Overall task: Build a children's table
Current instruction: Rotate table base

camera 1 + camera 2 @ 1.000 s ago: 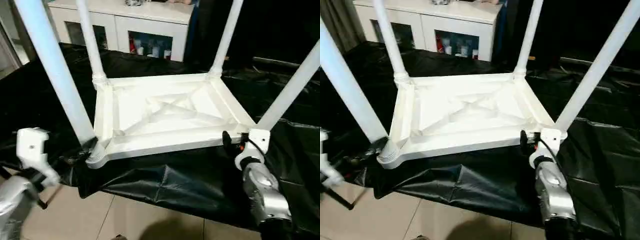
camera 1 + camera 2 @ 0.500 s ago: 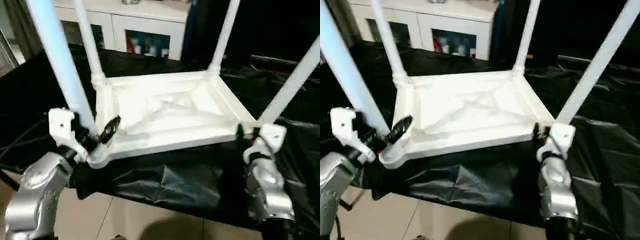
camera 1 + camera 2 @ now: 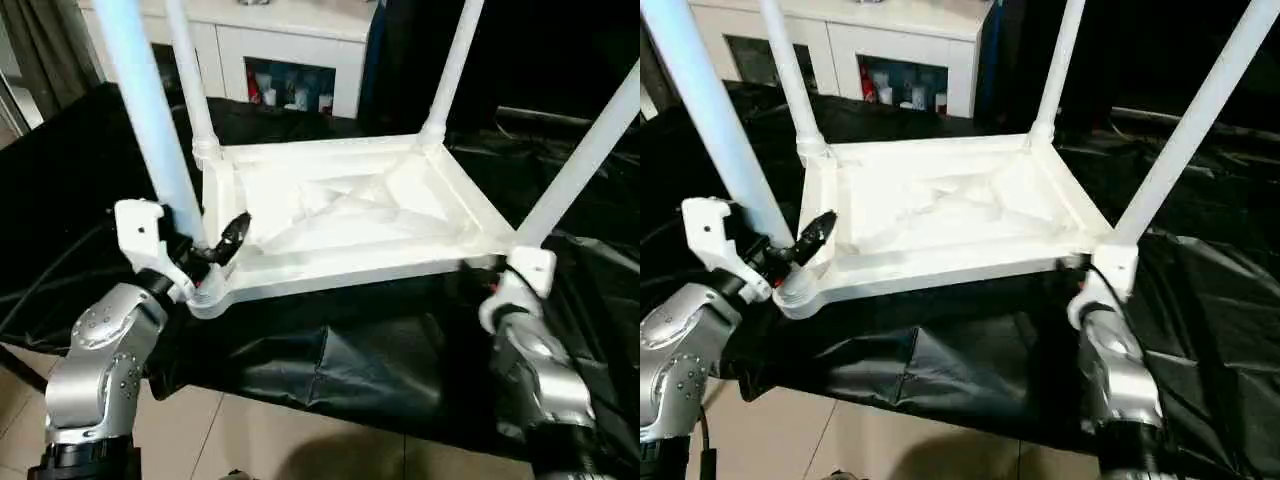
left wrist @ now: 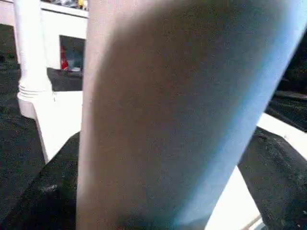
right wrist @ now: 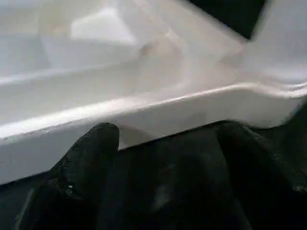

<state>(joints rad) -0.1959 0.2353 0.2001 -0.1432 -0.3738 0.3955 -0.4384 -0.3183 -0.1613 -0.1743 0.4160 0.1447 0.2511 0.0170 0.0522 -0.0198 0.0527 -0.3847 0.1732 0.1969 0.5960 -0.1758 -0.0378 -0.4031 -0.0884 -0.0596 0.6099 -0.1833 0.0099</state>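
The white children's table lies upside down on the black sheet, its ribbed underside facing up and four tube legs standing in the corner sockets. My left gripper is open and straddles the base of the near-left leg, one black finger over the tabletop rim. That leg stands close between the fingers in the left wrist view. My right gripper is open at the near-right corner, its fingertips just below the tabletop's edge, beside the near-right leg.
A white cabinet with glass doors stands behind the work surface. The black sheet hangs over the near edge, with tiled floor below. The far legs rise at the back.
My left arm has swung in from the lower left and its open fingers now straddle the near-left leg. The right gripper has shifted slightly at the near-right corner. The camera has shifted.
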